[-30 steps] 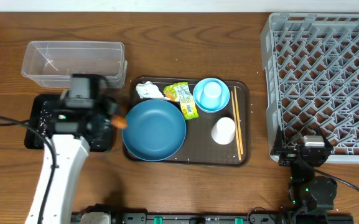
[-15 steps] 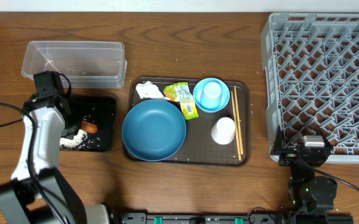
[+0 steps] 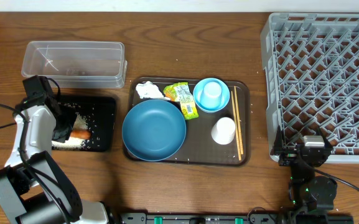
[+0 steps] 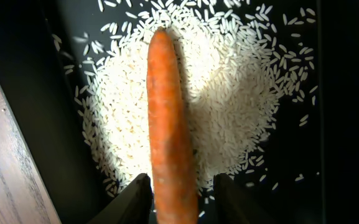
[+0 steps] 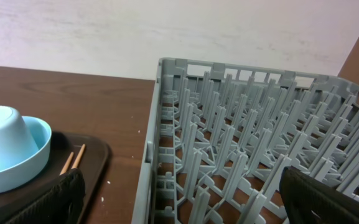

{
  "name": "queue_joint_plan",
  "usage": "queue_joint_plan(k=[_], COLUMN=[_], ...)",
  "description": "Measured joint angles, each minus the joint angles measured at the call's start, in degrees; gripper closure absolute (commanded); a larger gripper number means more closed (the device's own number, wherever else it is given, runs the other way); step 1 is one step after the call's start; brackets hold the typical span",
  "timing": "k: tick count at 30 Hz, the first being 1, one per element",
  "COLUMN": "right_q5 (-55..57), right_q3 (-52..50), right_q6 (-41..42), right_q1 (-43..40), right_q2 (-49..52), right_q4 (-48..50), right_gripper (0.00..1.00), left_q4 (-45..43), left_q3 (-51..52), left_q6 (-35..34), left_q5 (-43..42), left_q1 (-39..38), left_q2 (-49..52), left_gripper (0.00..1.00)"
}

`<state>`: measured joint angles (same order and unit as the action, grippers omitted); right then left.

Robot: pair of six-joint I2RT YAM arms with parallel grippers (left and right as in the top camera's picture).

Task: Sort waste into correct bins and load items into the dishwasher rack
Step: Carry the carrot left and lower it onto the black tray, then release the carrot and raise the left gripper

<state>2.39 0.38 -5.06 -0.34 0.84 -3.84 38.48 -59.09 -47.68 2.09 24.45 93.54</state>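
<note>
The orange carrot (image 3: 82, 133) lies on the heap of white rice (image 3: 66, 144) in the black tray (image 3: 105, 110). My left gripper (image 3: 65, 128) is over that tray. In the left wrist view its fingers (image 4: 182, 199) stand either side of the carrot (image 4: 167, 112), with a gap on the right, so it is open. The rice (image 4: 235, 106) spreads under the carrot. The clear tub (image 3: 73, 62) stands behind the tray. My right gripper (image 3: 310, 150) is open and empty at the near edge of the grey rack (image 3: 325, 74), its fingers (image 5: 191, 199) spread wide.
The brown serving tray (image 3: 244, 155) holds the dark-blue plate (image 3: 154, 129), tissue (image 3: 148, 91), wrapper (image 3: 184, 99), light-blue cup in the bowl (image 3: 211, 94), whitish cup (image 3: 223, 130) and chopsticks (image 3: 237, 124). The bowl (image 5: 5, 155) and chopsticks (image 5: 72, 160) show in the right wrist view.
My left arm carried the carrot from beside the plate leftward into the black tray and set it on the rice. The right arm has not moved.
</note>
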Motion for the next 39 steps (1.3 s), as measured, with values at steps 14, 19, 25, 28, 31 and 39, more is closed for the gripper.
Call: queue_joint_plan(k=[14, 19, 25, 28, 31, 39], right_q5=[0.00, 0.00, 0.00, 0.00, 0.00, 0.00], right_q3=[0.00, 0.00, 0.00, 0.00, 0.00, 0.00], right_q6=[0.00, 0.00, 0.00, 0.00, 0.00, 0.00], right_q1=[0.00, 0.00, 0.00, 0.00, 0.00, 0.00], right_q2=[0.00, 0.00, 0.00, 0.00, 0.00, 0.00], right_q4=[0.00, 0.00, 0.00, 0.00, 0.00, 0.00], right_gripper=[0.01, 0.01, 0.01, 0.01, 0.01, 0.01], left_q4=[3.74, 9.46, 19.85, 20.57, 21.62, 25.59], left_q3=[0.00, -0.11, -0.13, -0.13, -0.13, -0.13], left_q6=[1.22, 2.27, 5.79, 6.05, 6.21, 6.67], left_q5=[-10.58, -20.22, -23.96, -21.33, -18.16, -15.19], left_q1=[0.04, -2.05, -10.73, -13.55, -14.01, -14.03], left_q2=[-8.04, -17.70, -23.30, -23.45, -23.43, -23.41], left_gripper=[0.55, 0.52, 0.05, 0.04, 0.03, 0.01])
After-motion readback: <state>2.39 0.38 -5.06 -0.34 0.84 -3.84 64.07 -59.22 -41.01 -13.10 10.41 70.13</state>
